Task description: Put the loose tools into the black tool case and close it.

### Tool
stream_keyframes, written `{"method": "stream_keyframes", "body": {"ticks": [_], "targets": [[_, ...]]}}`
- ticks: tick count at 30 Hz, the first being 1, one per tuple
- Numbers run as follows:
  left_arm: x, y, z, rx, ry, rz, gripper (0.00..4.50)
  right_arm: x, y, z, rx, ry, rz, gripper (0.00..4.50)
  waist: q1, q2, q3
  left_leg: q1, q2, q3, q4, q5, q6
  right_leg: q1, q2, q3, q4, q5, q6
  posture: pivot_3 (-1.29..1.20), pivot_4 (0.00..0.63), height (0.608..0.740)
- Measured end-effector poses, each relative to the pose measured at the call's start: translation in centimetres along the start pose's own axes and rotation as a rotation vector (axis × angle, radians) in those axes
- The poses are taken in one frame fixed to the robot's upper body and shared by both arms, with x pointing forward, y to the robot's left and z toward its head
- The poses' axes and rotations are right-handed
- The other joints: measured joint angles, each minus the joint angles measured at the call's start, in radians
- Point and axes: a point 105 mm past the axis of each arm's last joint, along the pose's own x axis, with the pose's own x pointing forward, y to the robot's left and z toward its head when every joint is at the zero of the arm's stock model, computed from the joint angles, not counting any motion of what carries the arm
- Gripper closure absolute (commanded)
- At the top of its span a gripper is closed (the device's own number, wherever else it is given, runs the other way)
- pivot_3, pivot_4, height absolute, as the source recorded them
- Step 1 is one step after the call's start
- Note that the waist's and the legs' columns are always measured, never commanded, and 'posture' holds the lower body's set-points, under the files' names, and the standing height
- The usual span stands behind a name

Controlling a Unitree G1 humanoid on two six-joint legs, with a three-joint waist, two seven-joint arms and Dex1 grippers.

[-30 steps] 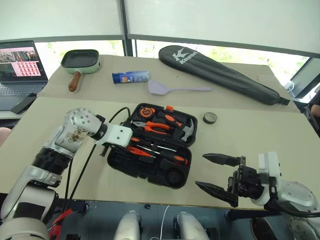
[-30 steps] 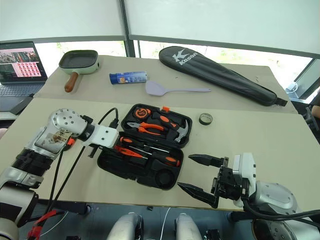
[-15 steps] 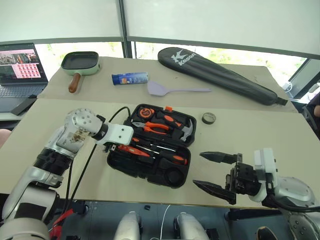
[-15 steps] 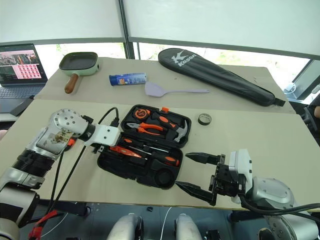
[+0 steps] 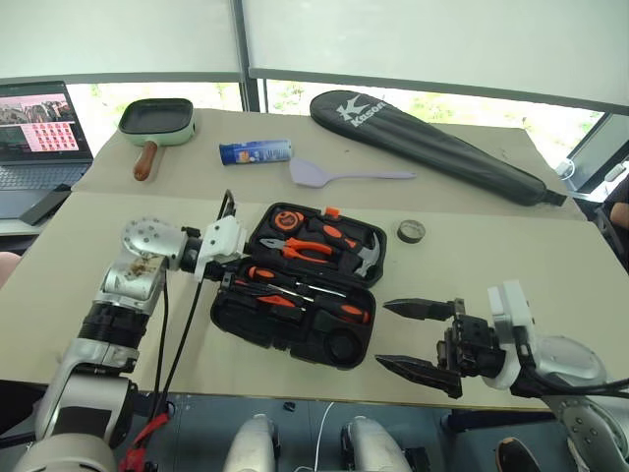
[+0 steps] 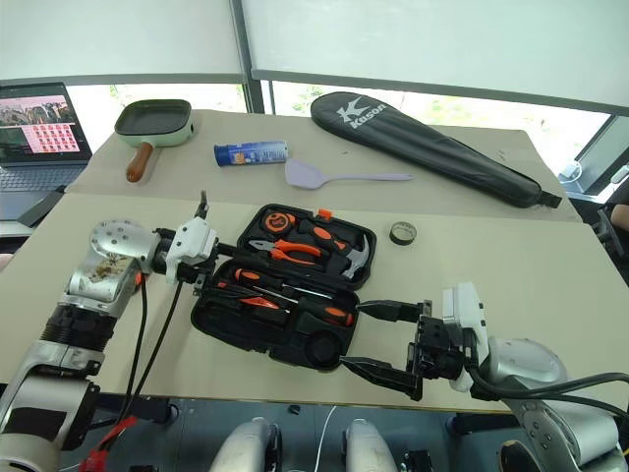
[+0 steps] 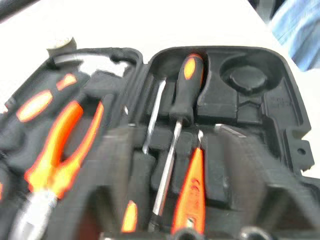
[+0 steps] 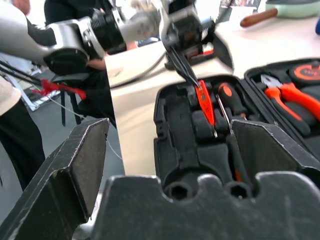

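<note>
At the far left, an open laptop [image 5: 39, 128] sits beside the beige table [image 5: 550, 265]. The left gripper [image 8: 182, 67] hovers at the left edge of the open black plastic clamshell tool case [image 5: 307, 285]; its slim fingers look slightly parted just above the small slim orange tester pen [image 8: 205, 102], though I cannot tell whether they touch it. The pen lies in the case's near half, beside two screwdrivers with orange-and-black handles [image 7: 175, 130]. Orange-handled pliers [image 5: 300, 251], a hammer and a tape measure fill the far half. To the right of the case, a small dark tape roll [image 5: 412, 232] lies loose on the table. The right gripper [image 5: 413, 334] hangs just beyond the case's near right corner, jaws spread wide and empty.
</note>
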Motion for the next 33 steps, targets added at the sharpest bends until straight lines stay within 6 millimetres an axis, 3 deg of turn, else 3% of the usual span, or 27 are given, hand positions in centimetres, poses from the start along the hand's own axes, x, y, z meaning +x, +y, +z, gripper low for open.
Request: {"method": "stream_keyframes", "body": {"ticks": [4,16,22,25,28,31,33], "targets": [[-0.2,0.2,-1.6,-0.004,0.033,0.042,4.47,0.0,-0.1,0.1,-0.002,-0.003,-0.003,0.0,0.006,0.0,0.0,-0.001,0.0,0.0,0.002,0.0,0.0,0.0,0.0,0.0,0.0,0.0,0.001,0.0,0.15,0.74],[0.6,-0.2,-3.3,0.081,0.103,0.022,4.47,0.1,0.5,0.1,0.008,0.0,-0.013,0.0,0.013,0.001,-0.001,0.001,0.0,0.0,0.002,0.0,0.001,0.002,0.0,0.0,0.0,0.001,0.001,0.0,0.15,0.74],[0.8,0.1,-3.7,0.032,0.109,0.058,4.47,0.1,0.4,0.1,0.01,0.002,-0.025,0.0,0.012,0.002,-0.002,0.007,0.0,0.0,0.002,-0.001,0.001,0.008,0.0,0.0,-0.001,0.001,0.001,0.0,0.15,0.74],[0.5,0.2,-3.8,-0.008,0.086,0.103,3.81,0.2,0.3,0.3,0.002,-0.007,-0.029,0.0,0.01,0.002,-0.002,0.01,0.0,0.0,0.002,-0.001,0.001,0.011,-0.001,0.0,-0.001,0.0,0.001,0.0,0.15,0.74],[-0.7,-0.5,-3.7,-0.052,0.015,0.185,2.75,0.0,-0.2,0.6,-0.024,-0.045,-0.052,0.0,-0.002,0.002,-0.002,0.009,0.002,-0.001,0.001,-0.001,0.001,0.01,0.0,0.0,-0.001,0.0,0.001,0.0,0.15,0.74],[-3.8,-1.3,-3.7,-0.089,-0.016,0.331,1.64,-0.8,-0.8,0.7,-0.083,-0.062,-0.086,0.0,-0.014,0.002,-0.001,0.008,0.002,-0.004,0.0,-0.001,0.001,0.007,0.0,0.0,-0.001,0.0,0.0,0.0,0.15,0.74],[-7.5,-3.0,-3.6,-0.119,-0.029,0.504,0.89,-1.8,-1.1,-0.2,-0.17,-0.032,-0.099,0.0,-0.025,0.002,-0.001,0.009,0.003,-0.004,-0.003,-0.003,0.002,0.006,-0.002,0.002,-0.002,0.0,0.0,0.0,0.15,0.74]]}}
